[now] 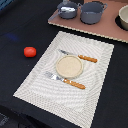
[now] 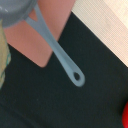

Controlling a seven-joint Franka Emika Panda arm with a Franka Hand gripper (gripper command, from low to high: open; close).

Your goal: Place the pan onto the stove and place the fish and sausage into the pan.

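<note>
On the far edge of the dark table in the exterior view, the pinkish-brown stove (image 1: 102,27) carries three vessels: the small grey-blue pan (image 1: 68,10) toward the exterior view's left, with something pale lying in it that is too blurred to name, a larger grey pot (image 1: 92,12) with side handles just beside it, and part of a pale-rimmed bowl (image 1: 123,19) cut off at the exterior view's right. Nearer the camera a striped beige placemat (image 1: 65,70) holds a round tan plate (image 1: 68,66), flanked by a knife (image 1: 79,56) and a fork (image 1: 65,80), both with orange handles. The red tomato (image 1: 30,51) sits alone on the tabletop, well apart from the stove, off the mat toward the exterior view's left. In the wrist view, the pan's thin grey handle (image 2: 59,51) with a hole at its tip reaches from the stove corner (image 2: 35,42) out over the black surface, and a sliver of the tomato (image 2: 124,114) shows at the frame's edge. No gripper fingers appear in either view, so their state cannot be told.
</note>
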